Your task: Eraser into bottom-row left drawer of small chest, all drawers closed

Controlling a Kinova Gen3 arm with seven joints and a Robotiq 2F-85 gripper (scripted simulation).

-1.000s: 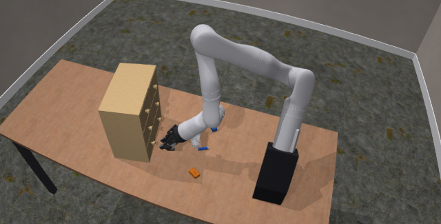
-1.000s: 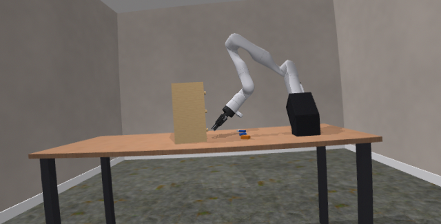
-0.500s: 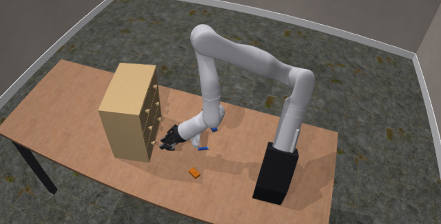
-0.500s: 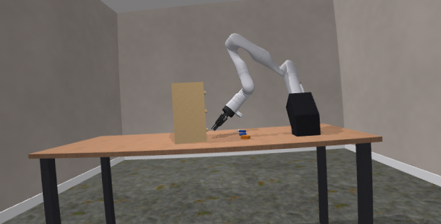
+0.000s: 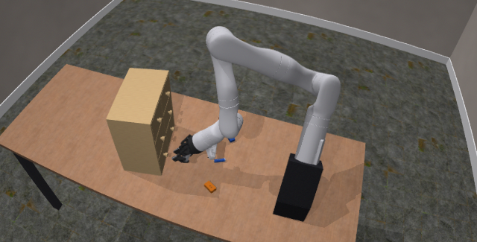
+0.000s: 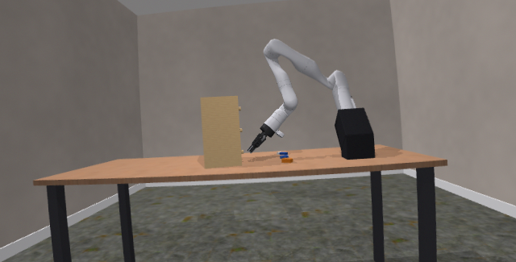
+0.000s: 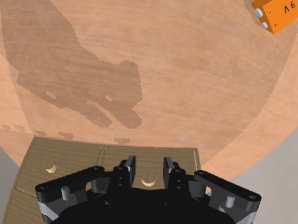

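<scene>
The small wooden chest (image 5: 141,119) stands on the table with its knobbed drawer fronts facing the arm; all drawers look pushed in. My gripper (image 5: 180,155) is low at the chest's bottom row, by the near-side knob (image 5: 165,154). In the wrist view the fingers stand partly apart with that knob (image 7: 148,181) between them, with a gap on each side. An orange block with lettering (image 5: 210,186), a 9V battery, lies on the table to the right of the gripper and nearer the camera; it also shows in the wrist view (image 7: 276,6) and in the side view (image 6: 287,160).
Two small blue objects lie on the table near the arm's wrist, one (image 5: 220,160) thin and one (image 5: 232,140) under the forearm. The arm's black base (image 5: 298,186) stands at the right end of the table.
</scene>
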